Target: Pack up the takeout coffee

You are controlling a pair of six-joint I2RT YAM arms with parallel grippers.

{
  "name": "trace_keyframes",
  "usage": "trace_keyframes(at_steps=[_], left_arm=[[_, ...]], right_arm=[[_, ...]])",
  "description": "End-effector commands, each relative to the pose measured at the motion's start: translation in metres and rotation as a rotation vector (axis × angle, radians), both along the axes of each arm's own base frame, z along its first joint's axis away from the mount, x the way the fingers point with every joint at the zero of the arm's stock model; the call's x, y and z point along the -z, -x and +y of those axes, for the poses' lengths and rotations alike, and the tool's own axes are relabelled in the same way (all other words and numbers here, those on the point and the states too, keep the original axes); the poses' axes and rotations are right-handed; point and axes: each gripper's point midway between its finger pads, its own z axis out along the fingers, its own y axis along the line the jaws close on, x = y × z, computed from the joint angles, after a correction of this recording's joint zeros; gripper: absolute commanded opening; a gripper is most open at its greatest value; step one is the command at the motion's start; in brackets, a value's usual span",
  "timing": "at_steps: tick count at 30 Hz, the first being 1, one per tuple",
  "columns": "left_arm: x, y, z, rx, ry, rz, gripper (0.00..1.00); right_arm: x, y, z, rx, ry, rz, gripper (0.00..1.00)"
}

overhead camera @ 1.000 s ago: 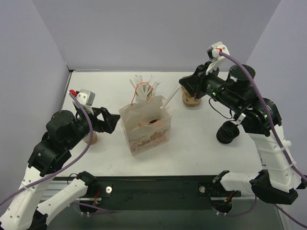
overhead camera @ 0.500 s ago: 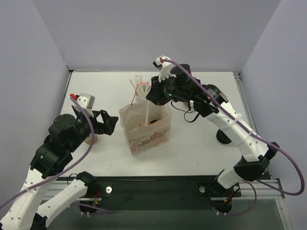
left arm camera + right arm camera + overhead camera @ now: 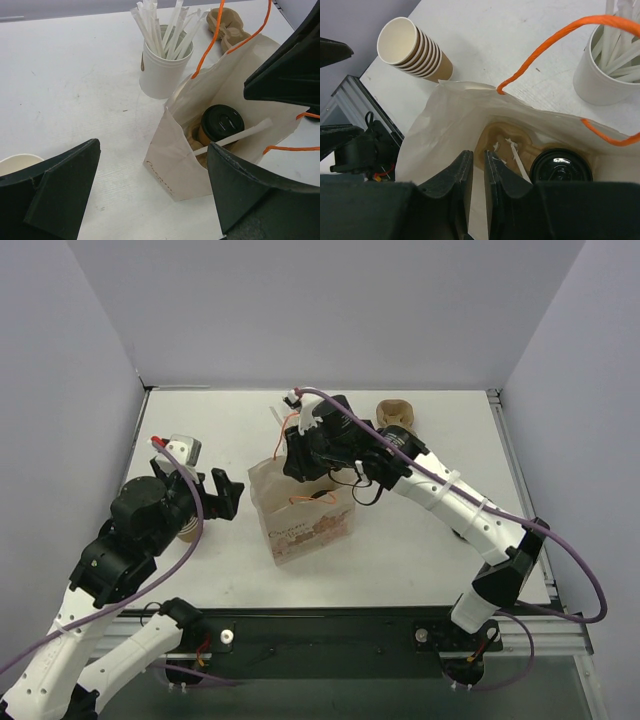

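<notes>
Hovering our right end effector (image 3: 479, 158) above the open white paper bag with orange cord handles (image 3: 300, 528) | fingers a narrow slit apart, gripping nothing | we see the brown kraft paper cup with round black plastic lid (image 3: 561, 173) upright inside the bag, just beside and below those fingertips | left end effector (image 3: 228, 495) spread wide, empty, left of the bag.

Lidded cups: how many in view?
1. The takeout coffee stands inside the paper bag at mid-table. The bag's walls may hide more.
</notes>
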Motion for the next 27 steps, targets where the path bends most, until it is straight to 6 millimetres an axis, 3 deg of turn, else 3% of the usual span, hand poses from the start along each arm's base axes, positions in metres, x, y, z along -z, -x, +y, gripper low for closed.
trace_keyframes(at_steps=[1,10,17,20,23,26,27], left_arm=[[-0.006,-0.005,0.001,-0.003,-0.018,-0.029,0.97],[-0.003,-0.006,-0.004,0.014,-0.012,-0.025,0.97],[-0.019,-0.010,-0.006,0.022,-0.014,-0.053,0.97],[-0.025,-0.011,-0.009,0.033,-0.006,-0.063,0.97],[-0.032,-0.012,-0.014,0.049,0.013,-0.076,0.97],[-0.036,-0.011,-0.018,0.066,0.036,-0.077,0.97],[-0.038,-0.011,-0.020,0.071,0.048,-0.080,0.97]], right_arm=[[0.009,0.001,-0.004,0.046,0.028,0.013,0.19],[-0.005,-0.003,-0.022,0.085,0.076,-0.048,0.38],[-0.023,-0.004,-0.044,0.123,0.096,-0.111,0.54],[-0.034,-0.006,-0.060,0.172,0.107,-0.147,0.65],[-0.038,-0.004,-0.076,0.213,0.124,-0.158,0.87],[-0.038,0.000,-0.090,0.254,0.132,-0.153,1.00],[-0.041,0.002,-0.093,0.260,0.123,-0.152,1.00]])
